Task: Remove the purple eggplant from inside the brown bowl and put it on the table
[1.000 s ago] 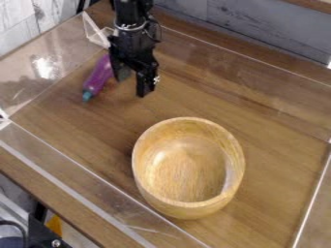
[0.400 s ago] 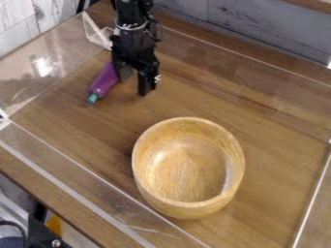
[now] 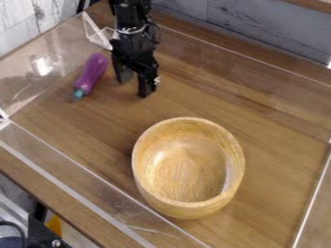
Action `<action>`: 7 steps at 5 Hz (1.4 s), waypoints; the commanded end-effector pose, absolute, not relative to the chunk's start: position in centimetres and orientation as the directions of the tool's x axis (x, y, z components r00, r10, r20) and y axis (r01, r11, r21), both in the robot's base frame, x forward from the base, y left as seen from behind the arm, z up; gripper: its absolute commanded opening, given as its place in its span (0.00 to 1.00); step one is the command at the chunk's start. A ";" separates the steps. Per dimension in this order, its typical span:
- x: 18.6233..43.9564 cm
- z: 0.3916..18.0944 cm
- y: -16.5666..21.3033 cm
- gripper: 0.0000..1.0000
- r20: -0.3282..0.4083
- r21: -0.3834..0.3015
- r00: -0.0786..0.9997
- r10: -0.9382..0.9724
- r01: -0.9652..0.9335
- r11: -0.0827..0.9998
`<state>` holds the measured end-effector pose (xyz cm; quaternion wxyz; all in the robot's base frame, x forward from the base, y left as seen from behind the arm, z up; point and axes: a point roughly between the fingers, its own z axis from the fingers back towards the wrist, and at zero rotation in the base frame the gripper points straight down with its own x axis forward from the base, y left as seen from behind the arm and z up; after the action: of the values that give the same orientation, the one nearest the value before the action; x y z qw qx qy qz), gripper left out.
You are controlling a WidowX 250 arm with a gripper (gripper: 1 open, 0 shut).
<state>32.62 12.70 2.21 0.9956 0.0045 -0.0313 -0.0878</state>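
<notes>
You are looking at the table (image 3: 258, 107) from one raised corner view. The purple eggplant (image 3: 89, 75) is lying on the bare wood near the far left corner, well apart from the brown bowl (image 3: 189, 166) and just left of the end effector (image 3: 134, 81). Its teal stem end is pointing toward the near left; that tip is small, so you cannot make out its detail.

The end effector is hanging with its dark fingers (image 3: 146, 80) pointing down at the table. The fingers are standing spread, with wood showing between them, and they are pinching nothing. No fingertip is touching the eggplant's right end: bare wood is showing between the two in this view. The arm above the end effector is cut off by the top edge.

The brown bowl is sitting upright toward the near side of the table, and its inside is showing only pale grain. Its near rim is clear of the front acrylic wall in the picture. Reflections on the left wall are washing out what is lying behind it, and the dark gear at the bottom left corner is too cropped to identify.
</notes>
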 end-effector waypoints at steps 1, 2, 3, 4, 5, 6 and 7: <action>33.8 4.0 13.3 1.00 0.122 0.042 0.979 -0.167 0.163 0.986; 33.9 3.9 13.2 0.00 0.124 0.037 0.978 -0.166 0.163 0.986; 33.8 3.8 13.0 0.00 0.125 0.033 0.979 -0.163 0.160 0.987; 33.6 3.5 13.1 0.00 0.116 0.027 0.981 -0.156 0.153 0.988; 33.3 3.2 13.1 0.00 0.106 0.023 0.983 -0.151 0.149 0.988; 33.0 3.1 13.2 0.00 0.096 0.020 0.985 -0.145 0.144 0.989; 32.8 2.9 13.5 0.00 0.086 0.019 0.987 -0.133 0.132 0.991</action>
<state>32.65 12.82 2.07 0.9969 -0.0009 -0.0332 -0.0714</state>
